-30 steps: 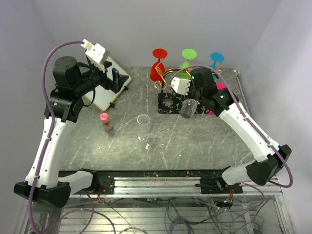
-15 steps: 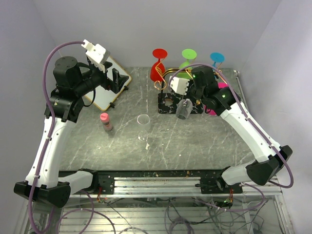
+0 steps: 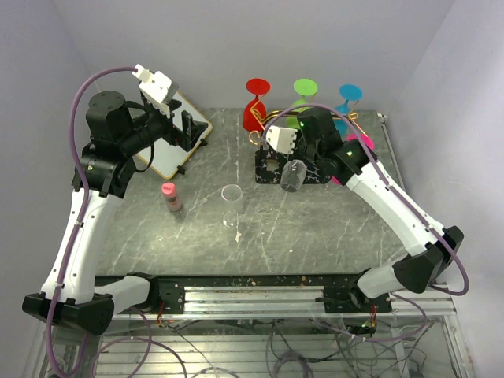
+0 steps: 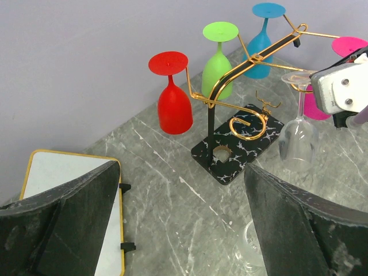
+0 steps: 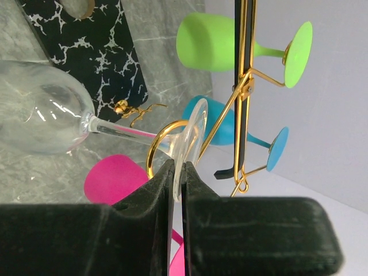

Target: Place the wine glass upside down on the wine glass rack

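While the clear stemmed wine glass (image 4: pixel 299 138) hangs bowl-down, its flat foot is pinched at the rim between the pressed-together fingers of the right gripper (image 5: pixel 177 172). The right arm reaches from its base at the near right edge, forward and inward. It carries the glass above the grey veined table (image 3: pixel 315 228), over the middle of the near edge of the rack's base. The foot lies close to a curled gold arm; whether they touch cannot be told.

The wine glass rack (image 4: pixel 236 155) is a thin gold wire stand on a flat black, white-veined rectangular base, placed at the rear centre. Four coloured plastic wine glasses hang on its arms, each upside down: red glass (image 4: pixel 174 109), green glass (image 4: pixel 217 72), blue glass (image 4: pixel 260 40) and pink glass (image 4: pixel 313 103).

The left gripper (image 4: pixel 181 230) is held raised at the left rear, jaws spread wide with nothing between them, above the white gold-edged rectangular board (image 4: pixel 63 172).

Near the table's centre stands a clear upright tumbler (image 3: pixel 231 197). To its left is a small pink-capped bottle (image 3: pixel 170 197).
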You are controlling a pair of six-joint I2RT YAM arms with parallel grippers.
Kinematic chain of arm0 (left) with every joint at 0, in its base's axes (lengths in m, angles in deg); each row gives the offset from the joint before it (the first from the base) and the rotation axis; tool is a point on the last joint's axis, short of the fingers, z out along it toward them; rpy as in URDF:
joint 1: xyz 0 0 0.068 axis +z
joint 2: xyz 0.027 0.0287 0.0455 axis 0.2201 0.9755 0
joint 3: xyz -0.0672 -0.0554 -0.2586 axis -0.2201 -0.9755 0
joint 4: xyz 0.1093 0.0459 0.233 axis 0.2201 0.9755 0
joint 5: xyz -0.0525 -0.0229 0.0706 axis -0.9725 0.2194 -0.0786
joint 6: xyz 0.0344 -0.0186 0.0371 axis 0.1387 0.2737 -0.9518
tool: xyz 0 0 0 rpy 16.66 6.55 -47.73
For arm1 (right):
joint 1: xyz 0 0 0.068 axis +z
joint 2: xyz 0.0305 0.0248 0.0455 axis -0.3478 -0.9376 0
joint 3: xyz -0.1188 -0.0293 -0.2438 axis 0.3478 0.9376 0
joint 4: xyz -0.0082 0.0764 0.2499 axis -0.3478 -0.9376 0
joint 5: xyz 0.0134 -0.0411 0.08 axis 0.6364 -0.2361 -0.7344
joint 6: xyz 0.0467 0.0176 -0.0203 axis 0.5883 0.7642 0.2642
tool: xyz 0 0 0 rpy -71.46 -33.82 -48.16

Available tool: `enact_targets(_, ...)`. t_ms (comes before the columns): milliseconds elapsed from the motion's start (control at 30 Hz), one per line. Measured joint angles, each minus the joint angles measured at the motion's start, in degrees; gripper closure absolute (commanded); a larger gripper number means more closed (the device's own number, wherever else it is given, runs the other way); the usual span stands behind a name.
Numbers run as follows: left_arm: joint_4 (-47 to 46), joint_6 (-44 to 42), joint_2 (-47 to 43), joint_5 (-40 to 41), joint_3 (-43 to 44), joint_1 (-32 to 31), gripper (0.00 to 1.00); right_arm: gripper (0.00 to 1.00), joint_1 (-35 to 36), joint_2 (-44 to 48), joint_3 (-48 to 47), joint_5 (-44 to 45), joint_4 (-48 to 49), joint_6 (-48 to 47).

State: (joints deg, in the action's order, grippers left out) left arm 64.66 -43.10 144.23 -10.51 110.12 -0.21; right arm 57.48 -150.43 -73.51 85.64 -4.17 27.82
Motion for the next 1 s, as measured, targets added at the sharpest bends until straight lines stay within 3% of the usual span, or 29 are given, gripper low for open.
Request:
enact_targets(233, 0.0, -0.2, 0.0, 0.0, -0.1, 0.0, 0.0, 0.82, 1.2, -0.2, 0.0, -1.4, 0.2, 0.7)
enact_targets(600, 0.0, -0.2, 0.0, 0.0, -0.3, 0.0, 0.0, 0.85, 1.4, -0.2, -0.1, -4.9, 0.0, 1.9)
enact_targets(1000, 0.4, -1.6, 0.0, -0.7, -1.7, 0.0, 0.01, 0.65, 1.4, -0.2, -0.4, -8.0, -1.7, 2.6)
